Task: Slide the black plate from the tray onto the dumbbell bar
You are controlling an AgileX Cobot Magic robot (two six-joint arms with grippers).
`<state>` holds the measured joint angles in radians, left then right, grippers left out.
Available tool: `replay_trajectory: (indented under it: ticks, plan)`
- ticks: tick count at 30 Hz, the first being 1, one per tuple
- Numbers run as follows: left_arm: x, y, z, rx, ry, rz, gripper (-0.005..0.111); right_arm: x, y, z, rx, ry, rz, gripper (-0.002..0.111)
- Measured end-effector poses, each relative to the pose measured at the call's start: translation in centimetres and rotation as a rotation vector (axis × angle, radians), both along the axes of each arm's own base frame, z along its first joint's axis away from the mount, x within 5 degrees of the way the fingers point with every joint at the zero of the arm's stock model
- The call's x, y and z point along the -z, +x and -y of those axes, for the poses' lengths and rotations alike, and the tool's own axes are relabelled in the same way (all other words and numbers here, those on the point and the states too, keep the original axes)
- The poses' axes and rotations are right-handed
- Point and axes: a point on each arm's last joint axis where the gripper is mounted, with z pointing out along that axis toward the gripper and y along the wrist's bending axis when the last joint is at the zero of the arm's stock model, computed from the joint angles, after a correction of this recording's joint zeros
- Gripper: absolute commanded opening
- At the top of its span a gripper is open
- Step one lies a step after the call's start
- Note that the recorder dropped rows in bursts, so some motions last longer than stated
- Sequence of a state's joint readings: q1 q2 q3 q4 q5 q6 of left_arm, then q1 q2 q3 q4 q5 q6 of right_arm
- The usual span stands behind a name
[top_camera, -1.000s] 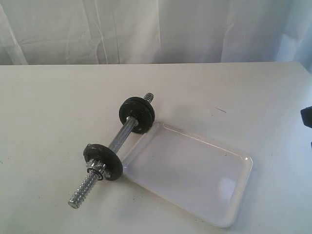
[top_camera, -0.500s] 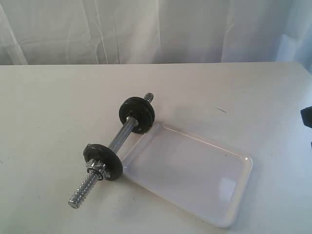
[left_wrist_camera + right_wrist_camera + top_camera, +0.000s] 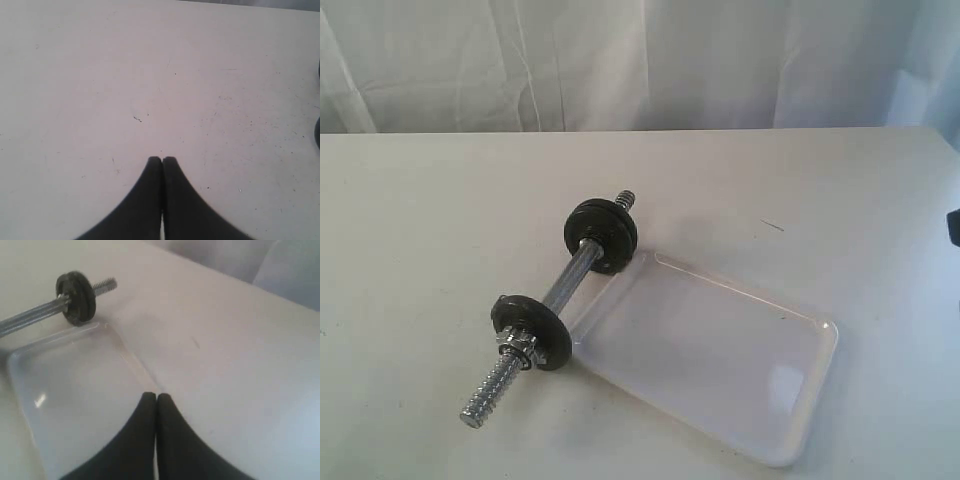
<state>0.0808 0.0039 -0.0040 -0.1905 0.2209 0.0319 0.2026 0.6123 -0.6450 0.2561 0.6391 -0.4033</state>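
The dumbbell bar [image 3: 565, 282] lies slanted on the table, left of the tray [image 3: 798, 330], which holds nothing. A thick black stack [image 3: 600, 233] that looks like two discs sits on the bar's far end. The black plate [image 3: 84, 296] seems to be the one nearer the threaded tip, but I cannot be sure. Another black disc [image 3: 532, 331] sits near the front end behind a chrome nut. My right gripper [image 3: 156, 396] is shut and empty above the tray's rim [image 3: 131, 356]. My left gripper [image 3: 162, 159] is shut over bare table.
The white table [image 3: 430, 220] runs back to a pale curtain [image 3: 640, 60]. A dark bit of the right arm [image 3: 954, 228] shows at the exterior view's right edge. The bar's bare threaded end [image 3: 490, 392] points at the front edge.
The dark piece of the right arm at the right edge has drawn further out of the exterior view. The bar, the discs and the tray have not moved.
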Motion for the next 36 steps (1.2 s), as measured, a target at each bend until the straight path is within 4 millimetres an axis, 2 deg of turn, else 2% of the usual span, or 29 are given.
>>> replay_trajectory:
  ticks: [3, 6, 8, 9, 13, 22, 29, 36]
  plan:
    - [0.0, 0.0, 0.0, 0.000, 0.000, 0.002, 0.000, 1.8, -0.3, 0.6, 0.069, 0.057, 0.153, 0.000]
    - [0.0, 0.0, 0.0, -0.001, 0.000, 0.002, 0.000, 5.0, -0.9, 1.2, 0.131, 0.097, 0.266, 0.000]
    - [0.0, 0.0, 0.0, -0.001, 0.000, 0.004, 0.000, 7.7, -1.4, 1.4, 0.144, 0.089, 0.247, 0.000]
    - [0.0, 0.0, 0.0, -0.001, 0.000, 0.004, 0.000, 9.7, -1.8, 1.5, 0.151, 0.084, 0.214, 0.000]
    - [0.0, 0.0, 0.0, -0.002, 0.000, 0.006, 0.000, 13.5, -3.0, 1.8, 0.180, 0.119, 0.156, 0.000]
    - [0.0, 0.0, 0.0, -0.002, 0.000, 0.006, 0.000, 13.7, -3.8, 1.9, 0.190, 0.178, 0.173, 0.000]
    - [0.0, 0.0, 0.0, -0.002, 0.000, 0.006, 0.000, 14.5, -4.1, 1.8, 0.194, 0.200, 0.071, 0.000]
    - [0.0, 0.0, 0.0, -0.002, 0.000, 0.006, 0.000, 14.5, -4.1, 1.9, 0.207, 0.196, 0.068, 0.000]
